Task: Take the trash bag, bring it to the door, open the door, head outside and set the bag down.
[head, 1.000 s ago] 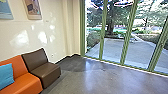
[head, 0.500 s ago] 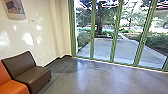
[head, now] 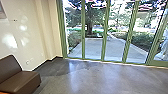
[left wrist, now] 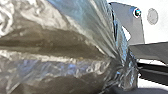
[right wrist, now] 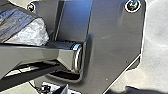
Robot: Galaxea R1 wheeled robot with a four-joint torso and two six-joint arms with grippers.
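The trash bag (left wrist: pixel 50 60), shiny and partly see-through, bulges large in the left wrist view. Its film bunches into a tight neck, where my left gripper (left wrist: pixel 122 83) is shut on it. A pale, crinkled part of the bag (right wrist: pixel 30 33) shows past the arm in the right wrist view. Ahead in the head view stands a row of tall glass panels in green frames (head: pixel 105 32). Which panel is the door I cannot tell.
A brown seat (head: pixel 20 78) stands near on the left, by a cream wall (head: pixel 27 35). Grey polished floor (head: pixel 87 77) leads up to the glass. Beyond it lie a paved yard (head: pixel 93 47), trees and bushes.
The head view has swung to the right. The orange seat and blue cushion have slid out of it, and more glass panels have come in at the right.
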